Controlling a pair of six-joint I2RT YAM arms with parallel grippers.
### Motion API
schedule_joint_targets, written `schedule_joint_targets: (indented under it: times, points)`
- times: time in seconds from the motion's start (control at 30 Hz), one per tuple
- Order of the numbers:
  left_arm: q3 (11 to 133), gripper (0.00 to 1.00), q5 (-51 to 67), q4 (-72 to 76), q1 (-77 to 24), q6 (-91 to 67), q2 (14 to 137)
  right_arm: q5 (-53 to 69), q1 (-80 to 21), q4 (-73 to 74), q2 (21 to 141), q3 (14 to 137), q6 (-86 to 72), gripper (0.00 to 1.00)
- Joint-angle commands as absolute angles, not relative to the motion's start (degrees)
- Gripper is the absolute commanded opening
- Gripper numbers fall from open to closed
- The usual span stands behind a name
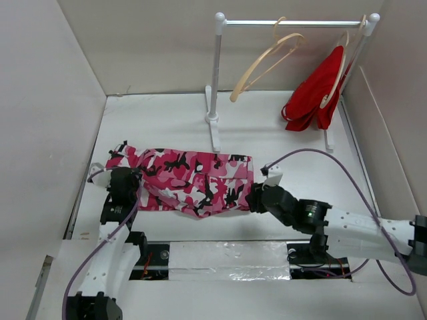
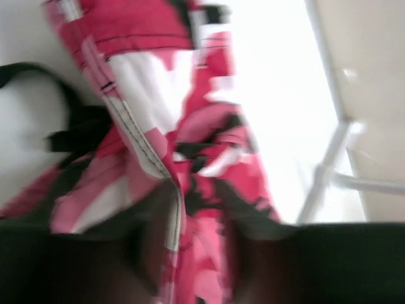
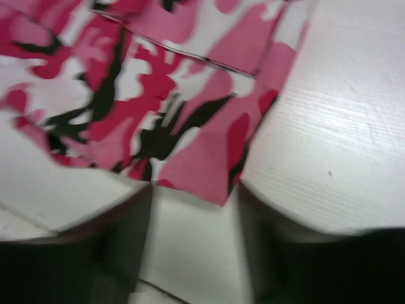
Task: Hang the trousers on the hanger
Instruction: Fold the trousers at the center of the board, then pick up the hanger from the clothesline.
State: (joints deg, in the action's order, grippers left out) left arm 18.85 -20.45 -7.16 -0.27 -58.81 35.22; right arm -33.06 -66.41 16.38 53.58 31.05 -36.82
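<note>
White tabletop [image 1: 153,120] boxed in by pale walls fills the overhead view. The long cloth trousers in pink, red, white and black camouflage print [image 1: 190,177] lie flat across its middle, left of centre. The pale, thin, curved wooden clothes hanger [image 1: 257,65] hangs empty on the white metal rail [image 1: 287,23] at the upper right of the frame, well apart from them. A second hanger on the same rail carries a plain red garment [image 1: 313,97].

The left jaws sit at the trousers' left end. In the blurred left wrist view a stitched seam runs down between the dark fingers [image 2: 82,266], but I cannot tell whether they are clenched on it. The right jaws stand at the right end. They are released, with bare white surface between the fingers [image 3: 126,247] and the cloth's corner lying just at their tips.

The step in hand looks like taking hold of both ends before any lift. To do it well, the right jaws should probably go further over the hem, so that they bite a full fold rather than the bare corner. The left hold needs to be firm on the seam, where the cloth is thickest. Both ends should then rise together and level, so the loose middle does not drag or bunch on the way to the rail.
</note>
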Motion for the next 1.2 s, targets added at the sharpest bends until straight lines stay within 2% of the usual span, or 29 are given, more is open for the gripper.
schedule_joint_targets:
  times: [0.0,0.03,0.1,0.2,0.3,0.4,0.57,0.77,0.87,0.97,1.0,1.07,1.13,1.17]
  points:
    - [24.7,0.23,-19.9,-4.7,-4.6,-52.3,32.7,-25.3,-66.7,12.1,47.0,32.5,-33.9,0.42]
    - [25.4,0.19,-19.0,-4.5,-4.7,-51.7,34.0,-23.4,-66.2,10.3,47.0,32.7,-33.2,0.32]
    - [26.5,0.09,-15.1,-2.9,-4.7,-50.0,35.9,-19.9,-65.5,4.9,48.6,33.4,-32.7,0.18]
    - [25.1,0.05,-8.9,2.5,-4.7,-48.3,40.2,-17.6,-63.7,1.1,57.4,35.2,-32.3,0.12]
    - [22.7,0.04,-7.5,5.6,-4.7,-47.3,42.4,-16.8,-61.0,-1.8,67.4,36.5,-33.7,0.05]
    - [20.4,0.05,-6.6,7.6,-4.7,-45.5,42.9,-17.6,-58.0,-7.0,71.9,31.8,-38.1,0.0]
    - [12.3,0.12,-11.8,10.2,-4.7,-49.0,43.7,-18.6,-54.0,-11.3,68.7,21.1,-44.9,0.0]
    - [11.5,0.2,-16.5,7.6,-4.7,-54.0,40.7,-19.6,-50.7,-3.3,62.2,21.5,-44.4,0.05]
    - [12.4,0.23,-15.6,6.9,-4.7,-52.9,35.4,-21.6,-50.7,5.0,55.6,26.7,-41.1,0.11]
    - [15.0,0.24,-11.4,8.9,-4.7,-49.8,29.5,-23.8,-50.7,8.7,48.0,33.6,-34.4,0.23]
    - [15.9,0.24,-9.5,9.8,-5.2,-48.7,28.5,-23.8,-50.7,9.1,46.7,35.6,-32.6,0.31]
    - [19.1,0.23,-7.4,12.5,-5.2,-47.5,27.5,-23.5,-48.6,9.7,45.3,42.5,-27.7,0.34]
    - [20.7,0.2,-2.9,15.8,-5.2,-47.5,30.0,-22.8,-46.9,9.3,46.2,47.3,-23.4,0.09]
    - [21.0,0.2,-1.1,21.2,-5.2,-49.0,31.4,-22.4,-44.9,9.1,47.4,52.5,-22.2,0.0]
